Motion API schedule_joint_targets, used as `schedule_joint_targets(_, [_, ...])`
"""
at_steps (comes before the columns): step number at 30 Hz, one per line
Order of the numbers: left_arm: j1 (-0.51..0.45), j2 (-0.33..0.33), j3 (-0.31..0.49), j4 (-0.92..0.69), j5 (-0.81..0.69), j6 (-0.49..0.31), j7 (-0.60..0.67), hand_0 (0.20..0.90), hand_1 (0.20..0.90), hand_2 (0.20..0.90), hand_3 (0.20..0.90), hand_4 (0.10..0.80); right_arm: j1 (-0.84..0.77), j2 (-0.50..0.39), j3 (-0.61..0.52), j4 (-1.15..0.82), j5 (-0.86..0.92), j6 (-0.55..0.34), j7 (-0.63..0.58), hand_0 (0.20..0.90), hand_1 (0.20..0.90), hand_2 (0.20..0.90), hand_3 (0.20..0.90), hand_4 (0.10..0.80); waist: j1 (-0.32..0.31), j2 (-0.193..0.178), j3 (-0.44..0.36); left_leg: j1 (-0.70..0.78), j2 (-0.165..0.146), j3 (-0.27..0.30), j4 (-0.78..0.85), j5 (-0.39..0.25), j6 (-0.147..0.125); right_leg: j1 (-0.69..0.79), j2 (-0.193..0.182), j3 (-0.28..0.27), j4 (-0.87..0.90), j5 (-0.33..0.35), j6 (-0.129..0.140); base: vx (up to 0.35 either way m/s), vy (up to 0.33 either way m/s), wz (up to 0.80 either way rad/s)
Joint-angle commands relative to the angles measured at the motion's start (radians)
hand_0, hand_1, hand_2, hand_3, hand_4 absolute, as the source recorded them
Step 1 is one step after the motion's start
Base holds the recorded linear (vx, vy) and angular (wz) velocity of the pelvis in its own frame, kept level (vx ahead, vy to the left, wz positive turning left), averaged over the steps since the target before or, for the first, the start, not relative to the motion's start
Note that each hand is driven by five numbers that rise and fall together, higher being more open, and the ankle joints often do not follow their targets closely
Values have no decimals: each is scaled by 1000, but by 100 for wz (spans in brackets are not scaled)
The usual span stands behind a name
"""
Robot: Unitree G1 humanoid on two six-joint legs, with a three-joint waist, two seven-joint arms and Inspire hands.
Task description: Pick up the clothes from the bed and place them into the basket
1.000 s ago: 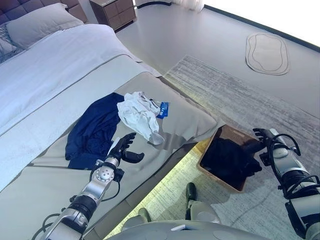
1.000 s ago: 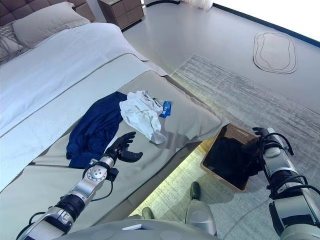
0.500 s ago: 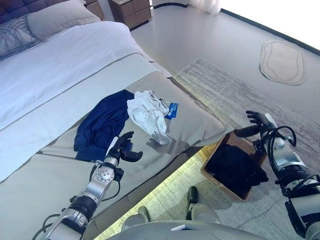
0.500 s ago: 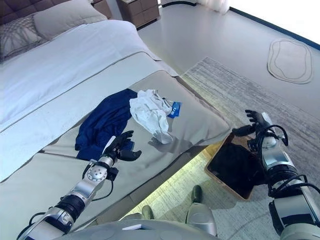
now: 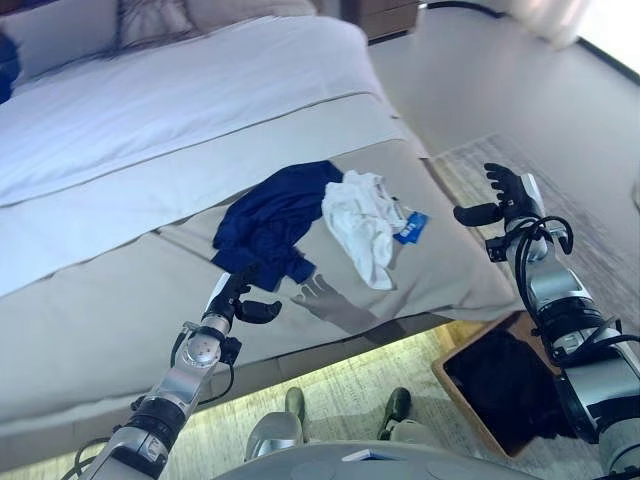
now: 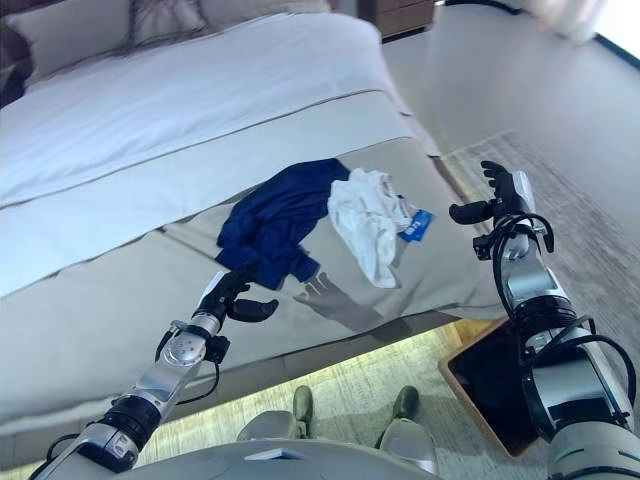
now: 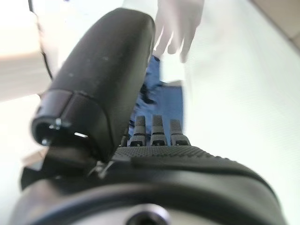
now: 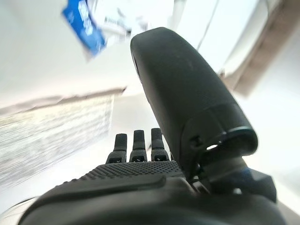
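Beside navy garment (image 5: 272, 215): left hand (image 5: 238, 298) open, empty.

Bright, even daylight; strongest glare at far right corner of floor (image 5: 610, 30), blown to white. Warm yellow glow under near edge of bed (image 5: 120, 210), spilling onto rug (image 5: 350, 390). Soft hand-shaped shadow on bedcover beside navy garment (image 5: 275, 215). Wrist views overexposed, background washed out and motion-blurred; thumbs close up, soft-focused. Head views bend slightly at edges.
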Motion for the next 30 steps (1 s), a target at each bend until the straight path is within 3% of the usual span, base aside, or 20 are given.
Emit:
schedule_joint_targets(1, [-42, 79, 28, -106, -26, -121, 36, 900, 900, 900, 900, 800, -249, -31, 68, 49, -49, -33, -26, 900, 900, 900, 900, 800, 9, -33, 30, -83, -76, 13, 165, -142, 23, -58, -22, 103, 206, -166, -41, -165, 95, 12])
schedule_joint_targets(5, [-88, 75, 27, -121, -64, -160, 75, 900, 900, 900, 900, 800, -402, -56, 106, 170, -23, -25, -11, 900, 900, 900, 900, 800, 41, -11, 153, -218, -55, 49, 339, -177, 12, -168, -74, 40, 338, -194, -66, -174, 68, 19])
schedule_joint_targets(10, [-101, 78, 11, -166, -86, -159, 120, 900, 900, 900, 900, 800, -468, -55, 138, 208, -36, -1, -5, 900, 900, 900, 900, 800, 60, 14, 251, -350, -57, 23, 518, -231, 21, -306, -120, 48, 549, -265, -85, -8, 32, 21])
schedule_joint_targets(12, [-96, 81, 12, -200, -92, -152, 141, 900, 900, 900, 900, 800, -480, -58, 151, 207, -27, 13, -10, 900, 900, 900, 900, 800, 70, 18, 284, -413, -69, 19, 592, -259, 42, -375, -146, 50, 649, -290, -93, 12, 13, 19])
schedule_joint_targets(22, [-77, 97, 10, -313, -124, -124, 185, 900, 900, 900, 900, 800, -494, -26, 165, 203, 3, 71, -21, 900, 900, 900, 900, 800, 97, 27, 294, -690, -87, -19, 858, -345, 98, -630, -179, 98, 929, -377, -123, -16, -16, 9])
schedule_joint_targets(30, [-57, 99, 15, -321, -132, -121, 186, 900, 900, 900, 900, 800, -523, -10, 181, 250, 18, 24, -1, 900, 900, 900, 900, 800, 107, 42, 294, -759, -88, -36, 979, -393, 118, -701, -182, 123, 1035, -422, -141, -6, 0, 3])
